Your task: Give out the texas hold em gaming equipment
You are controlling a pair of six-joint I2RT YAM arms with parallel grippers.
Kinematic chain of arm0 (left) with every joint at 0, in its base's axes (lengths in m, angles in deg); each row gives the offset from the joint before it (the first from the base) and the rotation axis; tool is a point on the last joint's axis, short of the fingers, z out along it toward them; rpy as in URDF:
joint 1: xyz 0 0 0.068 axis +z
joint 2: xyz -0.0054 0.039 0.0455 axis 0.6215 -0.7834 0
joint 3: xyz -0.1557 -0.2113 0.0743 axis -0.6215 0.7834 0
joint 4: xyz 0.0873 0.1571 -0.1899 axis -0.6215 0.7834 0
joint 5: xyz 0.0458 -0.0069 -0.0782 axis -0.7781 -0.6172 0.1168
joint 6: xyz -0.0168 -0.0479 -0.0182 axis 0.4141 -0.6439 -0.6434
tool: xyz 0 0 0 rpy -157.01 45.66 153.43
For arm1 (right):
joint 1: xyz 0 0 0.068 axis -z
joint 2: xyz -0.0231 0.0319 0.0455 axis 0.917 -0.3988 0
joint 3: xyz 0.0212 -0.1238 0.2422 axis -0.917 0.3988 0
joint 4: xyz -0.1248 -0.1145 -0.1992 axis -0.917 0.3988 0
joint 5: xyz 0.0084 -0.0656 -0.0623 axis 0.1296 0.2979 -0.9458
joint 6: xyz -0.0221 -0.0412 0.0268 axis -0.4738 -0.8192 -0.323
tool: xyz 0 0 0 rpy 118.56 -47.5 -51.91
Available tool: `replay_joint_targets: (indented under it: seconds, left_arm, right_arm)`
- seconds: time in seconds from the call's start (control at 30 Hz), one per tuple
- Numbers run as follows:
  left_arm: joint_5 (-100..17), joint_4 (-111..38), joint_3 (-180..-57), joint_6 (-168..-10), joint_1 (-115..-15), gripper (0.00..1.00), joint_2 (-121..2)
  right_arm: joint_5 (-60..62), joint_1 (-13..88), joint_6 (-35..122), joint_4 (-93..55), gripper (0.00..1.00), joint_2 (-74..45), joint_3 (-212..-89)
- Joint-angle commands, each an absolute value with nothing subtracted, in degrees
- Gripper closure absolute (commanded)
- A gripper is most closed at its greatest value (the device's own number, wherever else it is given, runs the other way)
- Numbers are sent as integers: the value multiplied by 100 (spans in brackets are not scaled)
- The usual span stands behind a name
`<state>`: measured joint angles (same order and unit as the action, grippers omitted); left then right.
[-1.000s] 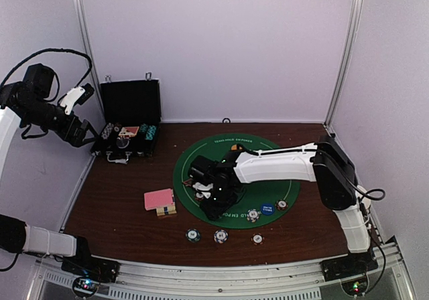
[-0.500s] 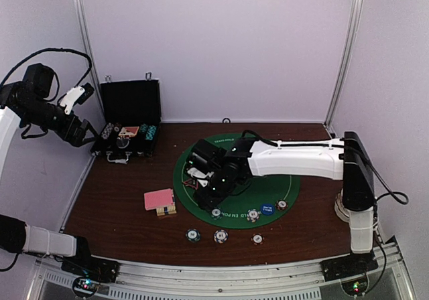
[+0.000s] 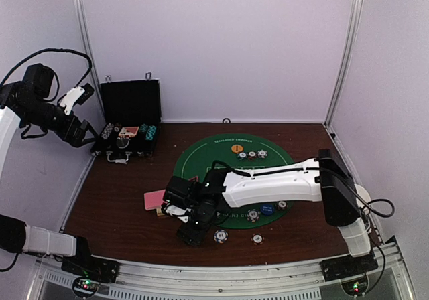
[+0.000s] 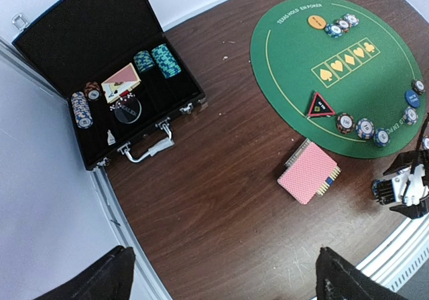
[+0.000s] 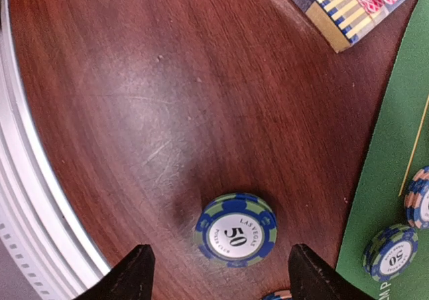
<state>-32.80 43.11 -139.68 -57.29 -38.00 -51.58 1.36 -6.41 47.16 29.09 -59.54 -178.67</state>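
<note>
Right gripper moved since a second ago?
Yes. The right gripper came off the green mat toward the near-left; now open over a chip on the table.

The pink-backed deck [image 4: 310, 172] lies flat just off the round green mat [image 4: 288, 65], by its near-left rim, with a yellow-and-blue striped edge showing along 1 side. A red-black triangle marker [image 4: 320, 104] lies flat on the mat just inside that rim, and 3 striped chips [image 4: 364, 127] run in a row beside it. At the mat's far side sits an orange disc button [image 4: 316, 21] with 3 touching chips [image 4: 343, 25] next to it. A blue disc button [image 4: 411, 98] rests at the mat's near-right rim between 2 chips. Off the mat's near rim, a blue-and-green chip [image 5: 235, 230] marked 50 lies flat, with 2 more off-mat chips [image 3: 220, 236] to its right. Teal chip stacks [image 4: 161, 60] stand well off the mat's far-left side.
</note>
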Motion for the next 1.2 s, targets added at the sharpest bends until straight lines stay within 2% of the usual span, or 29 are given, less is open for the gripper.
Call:
replay_joint_targets:
  seconds: [0.0, 0.17, 0.43, 0.67, 0.83, 1.17]
  left_arm:
    - [-3192, 4317, -14080, -5636, -3762, 2, -5072]
    - [-3176, 4315, -14097, -5636, -3763, 2, -5082]
    - [-3213, 4317, -14082, -5609, -3758, 2, -5077]
    - [-3218, 4318, -14082, -5600, -3763, 2, -5082]
    - [-3214, 4320, -14090, -5600, -3760, 2, -5072]
    - [-3198, 4316, -14088, -5609, -3762, 3, -5070]
  right_arm:
    - [146, -622, 4524, 3005, 28, -6148, -18159]
    - [164, -622, 4458, 3066, 30, -6351, -18297]
    - [205, -627, 4411, 3143, 40, -6525, -18378]
    - [179, -620, 4400, 3163, 55, -6495, -18392]
    - [147, -621, 4379, 3205, 61, -6466, -18448]
    - [-82, -615, 4380, 3298, 85, -6310, -18539]
